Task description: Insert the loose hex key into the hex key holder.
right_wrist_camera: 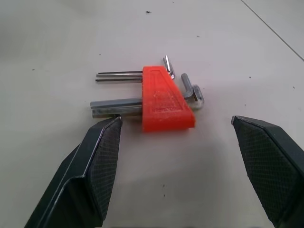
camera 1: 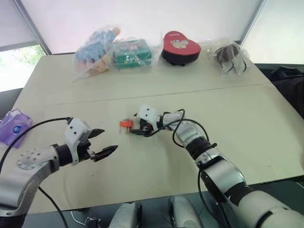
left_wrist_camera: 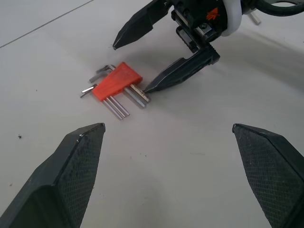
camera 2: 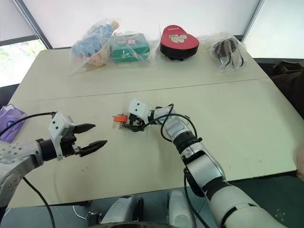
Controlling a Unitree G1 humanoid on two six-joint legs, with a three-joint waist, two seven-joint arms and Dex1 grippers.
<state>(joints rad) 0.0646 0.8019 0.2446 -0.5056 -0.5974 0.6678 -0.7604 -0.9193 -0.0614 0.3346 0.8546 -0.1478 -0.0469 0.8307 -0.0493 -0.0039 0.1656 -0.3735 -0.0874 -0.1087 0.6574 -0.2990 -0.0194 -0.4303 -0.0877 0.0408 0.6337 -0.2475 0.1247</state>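
The holder [right_wrist_camera: 164,99] lay flat on the tabletop [camera 1: 247,123], roughly at its middle, an orange wedge with several grey keys through it: straight shanks poking out one side, bent ends out the other. Lying flat like that, it gave the shanks a level path into their slots. I could not pick out a loose key apart from the ones in the block; the thickest shank, nearest the right arm, may well have been the one meant for the task, and it looked seated already.

The right gripper [left_wrist_camera: 133,66] reached in from the right and pointed left at the holder, its fingers spread wide with nothing between them. One fingertip [left_wrist_camera: 154,86] rested at or just beside the end of that thick shank; whether it touched was hard to say. The other finger [left_wrist_camera: 137,26] stood on the far side of the holder, apart from it. So the holder lay just past the tips, partly between them. My guess was that the tip was placed there to nudge the shank home or had just let it go.

The left gripper [camera 1: 102,142] hung left of and nearer than the holder, well apart, fingers [left_wrist_camera: 76,161] spread and empty, aimed at it, probably standing by to steady the block.
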